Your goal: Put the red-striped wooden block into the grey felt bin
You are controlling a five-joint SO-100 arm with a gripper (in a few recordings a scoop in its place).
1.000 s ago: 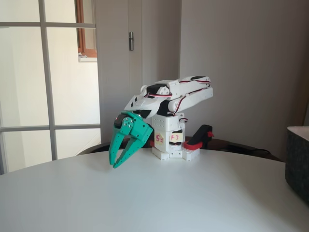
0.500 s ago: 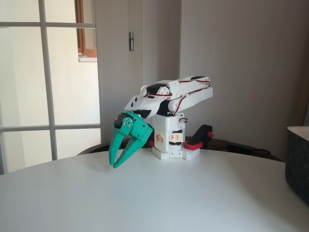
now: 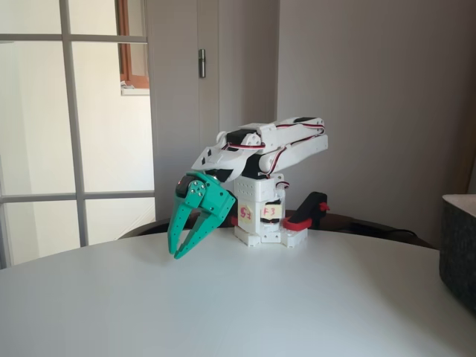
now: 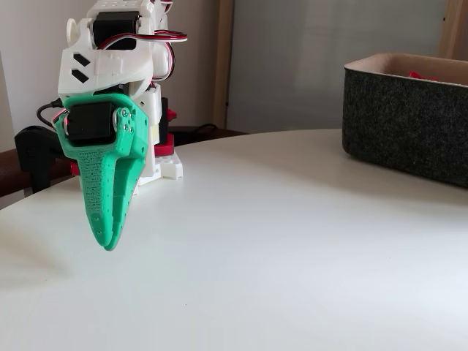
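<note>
My green gripper (image 3: pixel 177 254) hangs just above the white table, left of the white arm base (image 3: pixel 260 216). Its two curved fingers meet at the tips and nothing is between them. Side on in the other fixed view, the gripper (image 4: pixel 110 245) points down with its tips together. The grey felt bin (image 3: pixel 459 249) stands at the right edge of the table, dark with a pale rim. In the other fixed view the bin (image 4: pixel 409 124) is at the far right, well away from the gripper. The red-striped wooden block is out of view.
The round white table (image 3: pixel 245 305) lies bare between gripper and bin. A red and black clamp (image 3: pixel 309 212) sits behind the arm base. Something red (image 4: pixel 422 74) peeks over the bin's rim. A glazed door and a wall stand behind the table.
</note>
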